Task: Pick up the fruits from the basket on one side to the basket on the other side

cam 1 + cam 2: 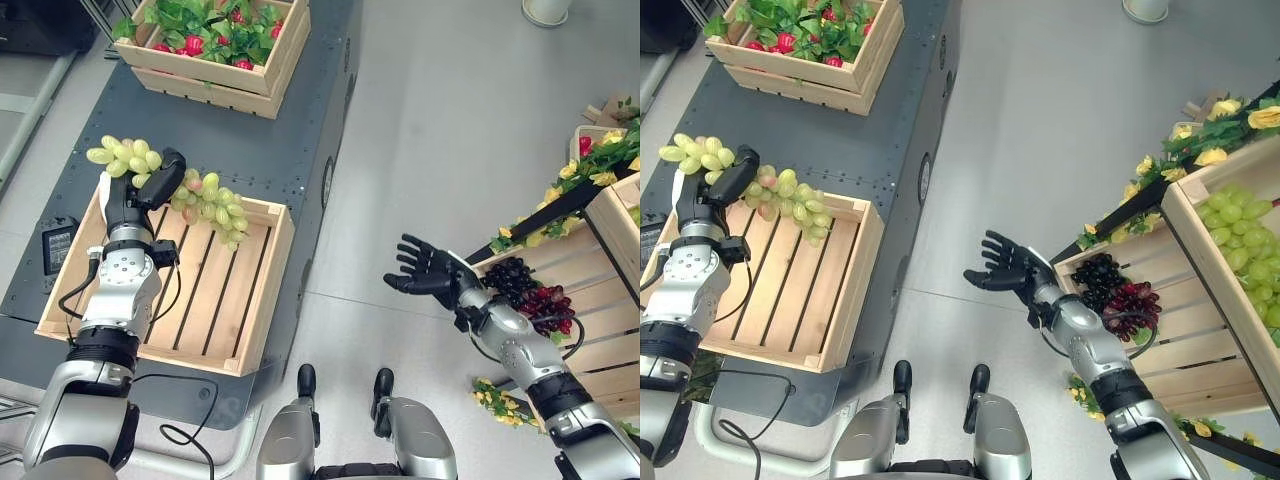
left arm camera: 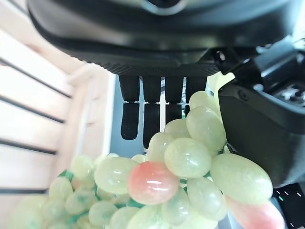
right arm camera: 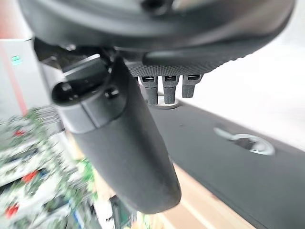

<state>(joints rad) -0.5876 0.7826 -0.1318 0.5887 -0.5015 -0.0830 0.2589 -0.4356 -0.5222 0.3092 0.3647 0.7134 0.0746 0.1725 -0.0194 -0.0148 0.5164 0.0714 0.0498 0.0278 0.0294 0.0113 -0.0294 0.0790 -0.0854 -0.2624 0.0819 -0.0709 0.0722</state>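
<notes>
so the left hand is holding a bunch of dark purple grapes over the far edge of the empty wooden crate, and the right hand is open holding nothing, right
Not quite: the grapes in the left hand are green, a few blushed pink, not dark purple; the left eye view and the left wrist view show this. The rest stands: they hang over the far edge of the empty wooden crate, and the right hand is open and empty.

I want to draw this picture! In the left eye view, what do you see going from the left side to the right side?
Left hand holding the green grapes → empty wooden crate → bare grey floor → right hand, fingers spread → dark grapes in the crate with yellow flowers.
</notes>
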